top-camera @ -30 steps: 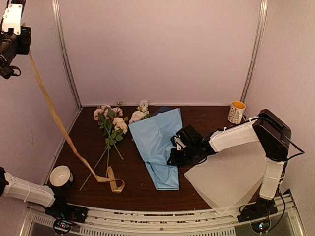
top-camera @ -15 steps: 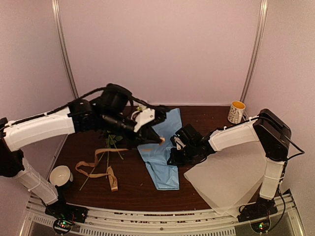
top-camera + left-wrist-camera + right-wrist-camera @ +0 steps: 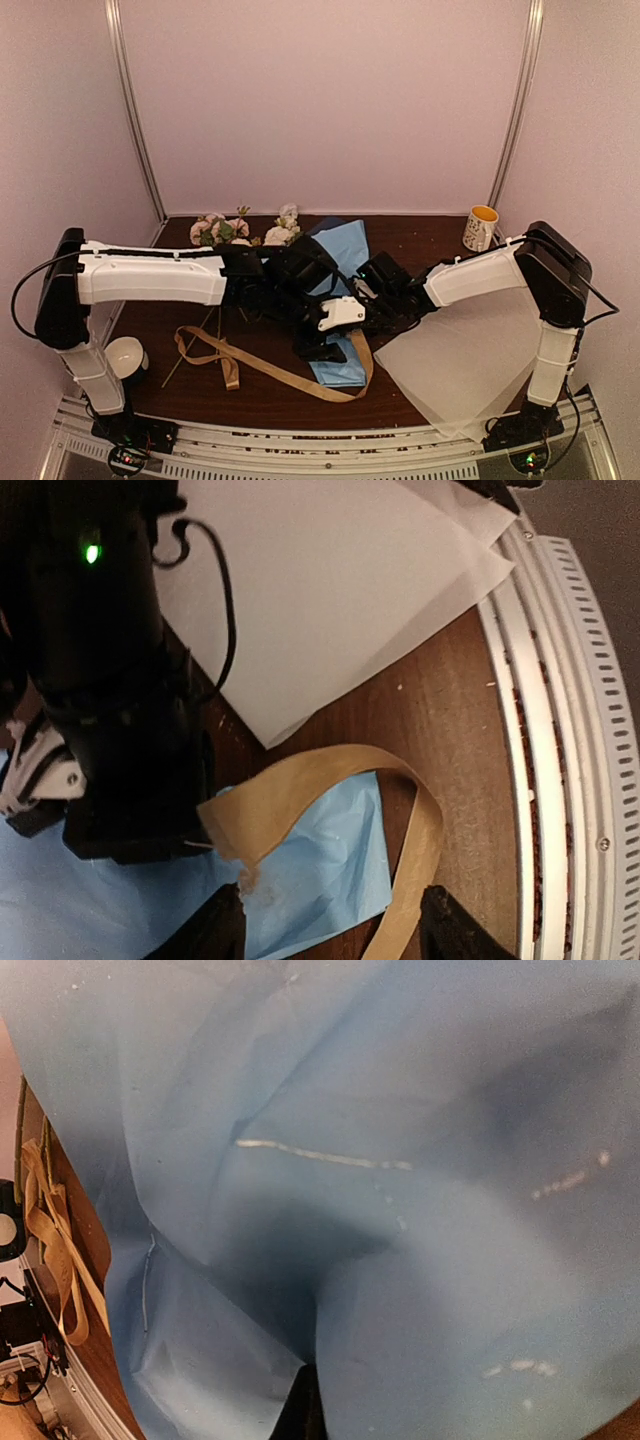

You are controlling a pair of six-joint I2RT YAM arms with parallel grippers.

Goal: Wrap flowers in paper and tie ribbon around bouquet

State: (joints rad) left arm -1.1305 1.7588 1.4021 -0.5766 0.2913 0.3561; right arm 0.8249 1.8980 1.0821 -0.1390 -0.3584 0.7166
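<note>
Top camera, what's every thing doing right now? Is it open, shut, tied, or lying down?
bouquet, wrapped, lying flat, not tied.
ribbon, loose, curled around the bouquet's narrow end.
left gripper, open, right by the ribbon.
right gripper, shut on the bouquet.
loose pink flowers, lying unwrapped.
mug, standing upright.

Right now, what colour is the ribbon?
Plain tan-gold. The ribbon shows best in the left wrist view, arching over the light blue paper.
</note>
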